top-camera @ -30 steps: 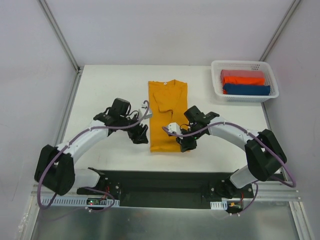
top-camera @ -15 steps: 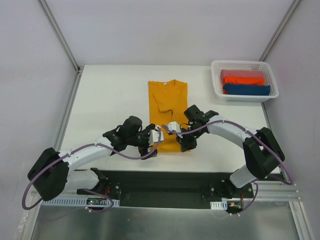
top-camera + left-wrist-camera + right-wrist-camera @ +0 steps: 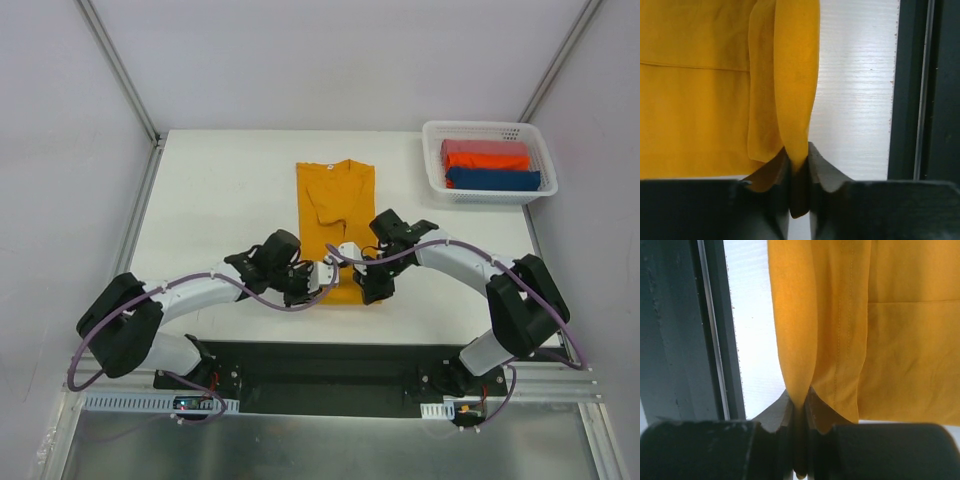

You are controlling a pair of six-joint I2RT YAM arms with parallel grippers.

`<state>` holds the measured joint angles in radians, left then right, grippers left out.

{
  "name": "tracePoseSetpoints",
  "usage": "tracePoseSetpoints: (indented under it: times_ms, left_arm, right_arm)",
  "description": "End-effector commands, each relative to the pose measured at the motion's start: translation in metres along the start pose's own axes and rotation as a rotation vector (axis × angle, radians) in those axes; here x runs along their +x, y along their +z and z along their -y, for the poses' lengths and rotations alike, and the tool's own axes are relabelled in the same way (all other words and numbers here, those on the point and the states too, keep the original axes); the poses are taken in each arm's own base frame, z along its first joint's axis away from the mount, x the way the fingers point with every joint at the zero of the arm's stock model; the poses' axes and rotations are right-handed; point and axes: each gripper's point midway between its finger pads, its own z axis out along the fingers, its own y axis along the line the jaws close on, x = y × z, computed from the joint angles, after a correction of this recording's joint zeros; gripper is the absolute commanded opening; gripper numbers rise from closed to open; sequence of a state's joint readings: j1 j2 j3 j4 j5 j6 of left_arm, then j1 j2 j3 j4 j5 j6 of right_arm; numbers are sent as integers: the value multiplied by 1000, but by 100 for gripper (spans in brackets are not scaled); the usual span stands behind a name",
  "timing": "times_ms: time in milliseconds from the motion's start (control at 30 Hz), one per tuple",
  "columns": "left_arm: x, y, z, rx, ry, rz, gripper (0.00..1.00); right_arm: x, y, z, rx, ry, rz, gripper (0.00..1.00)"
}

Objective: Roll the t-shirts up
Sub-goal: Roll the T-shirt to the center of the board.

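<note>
A mustard-orange t-shirt (image 3: 335, 205) lies folded into a long strip on the white table, collar end far from me. My left gripper (image 3: 318, 277) is shut on the near left corner of its hem (image 3: 792, 125). My right gripper (image 3: 366, 283) is shut on the near right corner of the hem (image 3: 797, 360). Both wrist views show a pinched fold of orange cloth rising from between the closed fingers. Red-orange (image 3: 488, 159), pinkish (image 3: 480, 146) and dark blue (image 3: 492, 179) t-shirts lie in the basket.
A white mesh basket (image 3: 432, 168) stands at the back right of the table (image 3: 220, 190). The black base plate (image 3: 330, 360) of the arms runs along the near edge, close behind the hem.
The left arm swung in from the left of the shirt to its near left corner and closed on the hem. The right gripper stayed shut on the near right corner.
</note>
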<state>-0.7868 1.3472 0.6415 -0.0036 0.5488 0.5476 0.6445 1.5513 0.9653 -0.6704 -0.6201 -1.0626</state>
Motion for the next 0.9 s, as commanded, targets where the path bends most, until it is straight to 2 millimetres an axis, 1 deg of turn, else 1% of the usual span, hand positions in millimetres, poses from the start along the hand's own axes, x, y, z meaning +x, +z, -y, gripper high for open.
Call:
tracePoseSetpoints:
  times_ms: [0, 33, 67, 100, 133, 167, 200, 233, 267, 300, 367, 467, 633, 667, 833, 867]
  left_arm:
    - [-23, -7, 14, 118, -36, -12, 3]
    - [-18, -11, 20, 146, -69, -40, 0]
    - [-18, -13, 22, 160, -91, -48, 0]
    - [-24, -16, 23, 173, -107, -36, 0]
    - [-24, -18, 20, 174, -126, -36, 0]
    - [-21, -21, 21, 185, -152, -46, 0]
    - [-26, -23, 20, 196, -160, -35, 0]
    - [-23, -25, 18, 200, -187, -43, 0]
    - [-20, -26, 20, 211, -213, -54, 0]
    - [-22, -26, 20, 229, -236, -52, 0]
    - [-17, -28, 18, 240, -285, -65, 0]
    - [-12, -26, 8, 241, -331, -80, 0]
    - [-5, -21, -7, 224, -327, -112, 0]
    - [-5, -20, -11, 216, -318, -116, 0]
    - [11, -15, -23, 197, -339, -167, 0]
    - [10, -15, -28, 186, -338, -169, 0]
  right_arm:
    - [-8, -9, -19, -82, -1, 28, 10]
    - [-4, -11, -28, -116, 14, 9, 10]
    - [-4, -13, -31, -133, 16, 7, 10]
    - [-6, -14, -35, -161, 7, 12, 10]
    - [-2, -16, -41, -191, 26, -3, 10]
    - [-2, -17, -42, -201, 31, -2, 10]
    - [-2, -16, -43, -219, 30, -2, 9]
    - [-2, -17, -44, -228, 35, -6, 9]
    - [-3, -17, -43, -233, 40, -6, 9]
    - [-3, -13, -41, -255, 52, -6, 9]
    - [-8, -15, -39, -284, 73, -8, 9]
    - [-10, -14, -36, -333, 113, -13, 9]
    - [-10, -14, -27, -360, 158, -16, 9]
    - [-11, -13, -22, -362, 157, -14, 9]
    - [-10, -9, -15, -383, 187, -26, 9]
    - [-10, -9, -13, -384, 202, -25, 9]
